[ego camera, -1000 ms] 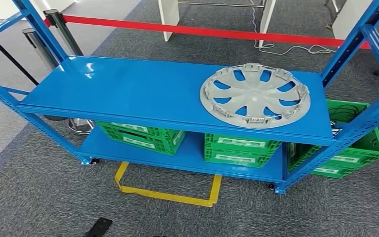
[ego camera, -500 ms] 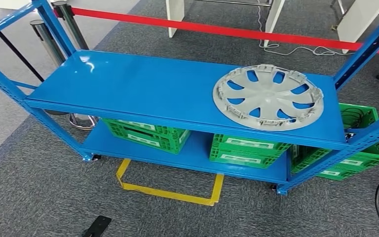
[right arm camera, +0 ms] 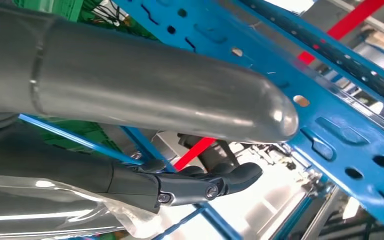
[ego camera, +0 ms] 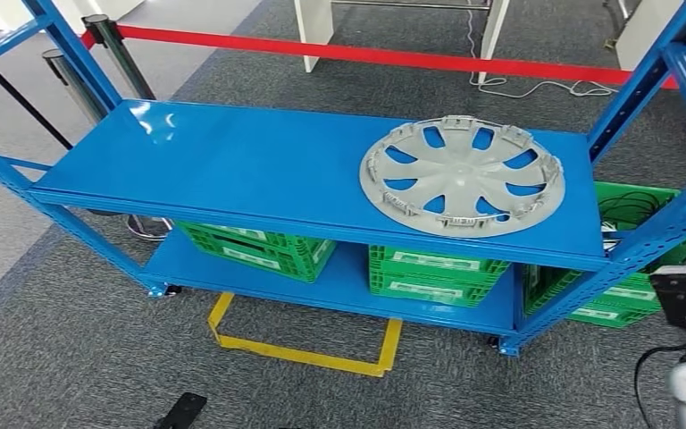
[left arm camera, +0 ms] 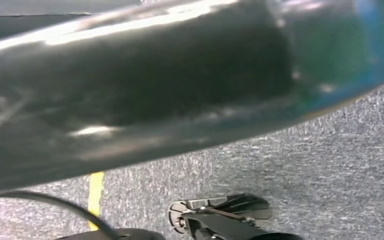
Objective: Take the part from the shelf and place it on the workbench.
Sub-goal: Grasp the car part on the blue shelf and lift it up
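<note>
Head view: round grey spoked plastic part [ego camera: 462, 176] on glossy blue shelf [ego camera: 232, 165].

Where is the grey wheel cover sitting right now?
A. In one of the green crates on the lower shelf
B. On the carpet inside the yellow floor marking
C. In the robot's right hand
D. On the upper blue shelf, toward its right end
D: the head view shows the wheel cover lying flat on the upper blue shelf, toward its right end, with no hand touching it.
</note>
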Robot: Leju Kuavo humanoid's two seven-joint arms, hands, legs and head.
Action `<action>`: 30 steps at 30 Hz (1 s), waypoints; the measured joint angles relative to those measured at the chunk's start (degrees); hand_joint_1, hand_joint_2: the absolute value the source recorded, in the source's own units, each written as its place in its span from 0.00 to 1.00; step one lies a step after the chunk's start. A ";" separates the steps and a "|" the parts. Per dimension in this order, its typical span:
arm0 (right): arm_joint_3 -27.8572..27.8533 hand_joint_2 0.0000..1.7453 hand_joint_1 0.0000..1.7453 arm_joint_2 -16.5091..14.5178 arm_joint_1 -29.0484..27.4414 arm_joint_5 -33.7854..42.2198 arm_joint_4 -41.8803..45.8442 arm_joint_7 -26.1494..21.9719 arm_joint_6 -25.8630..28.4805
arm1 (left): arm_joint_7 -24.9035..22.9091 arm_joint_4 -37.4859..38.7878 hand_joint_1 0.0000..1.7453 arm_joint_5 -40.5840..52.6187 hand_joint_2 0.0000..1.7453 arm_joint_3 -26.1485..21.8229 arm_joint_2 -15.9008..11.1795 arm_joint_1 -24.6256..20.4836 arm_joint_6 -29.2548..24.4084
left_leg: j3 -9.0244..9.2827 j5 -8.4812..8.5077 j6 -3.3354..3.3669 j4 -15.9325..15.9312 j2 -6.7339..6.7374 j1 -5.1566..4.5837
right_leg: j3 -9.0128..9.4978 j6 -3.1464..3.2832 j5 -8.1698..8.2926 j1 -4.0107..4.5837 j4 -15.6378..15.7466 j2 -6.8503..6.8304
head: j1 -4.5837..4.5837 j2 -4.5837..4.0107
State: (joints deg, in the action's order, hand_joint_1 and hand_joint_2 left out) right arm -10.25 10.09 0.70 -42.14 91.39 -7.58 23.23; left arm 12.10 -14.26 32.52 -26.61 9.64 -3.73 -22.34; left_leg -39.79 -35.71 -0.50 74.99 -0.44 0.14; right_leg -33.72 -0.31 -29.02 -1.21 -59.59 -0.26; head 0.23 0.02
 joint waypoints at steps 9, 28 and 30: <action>0.73 0.00 0.00 -6.11 -5.91 -1.34 8.10 -2.07 5.12 | 0.25 0.00 0.00 -0.01 0.00 -1.00 0.09 0.39 -0.65 | 7.16 7.92 2.31 -16.94 0.07 -1.11 | 0.23 -0.78 -0.19 0.47 0.38 0.14 | 0.08 0.00; 3.34 0.00 0.00 -9.17 -7.03 -1.15 11.08 -2.87 3.90 | 0.18 0.01 0.00 0.98 0.00 -1.68 0.47 0.15 -0.59 | 3.17 2.60 -0.22 -7.37 0.16 -0.35 | 2.06 0.43 -0.01 0.14 1.80 0.11 | -0.07 0.00; 3.49 0.00 0.00 -8.65 -5.84 -0.23 9.90 -2.57 2.14 | 0.01 0.01 0.00 1.51 0.00 -1.68 0.46 0.07 -0.28 | 0.50 0.63 -0.47 -1.30 0.17 -0.07 | 2.02 0.48 0.00 0.13 1.78 0.08 | -0.05 0.00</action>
State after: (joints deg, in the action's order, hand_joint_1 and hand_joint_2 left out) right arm -6.76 1.44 -5.14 -42.37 101.29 -10.15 25.38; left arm 12.11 -14.25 34.03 -28.28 10.11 -3.65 -22.62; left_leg -39.29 -35.08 -0.97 73.69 -0.28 0.07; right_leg -31.70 0.17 -29.02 -1.09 -57.81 -0.19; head 0.18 0.02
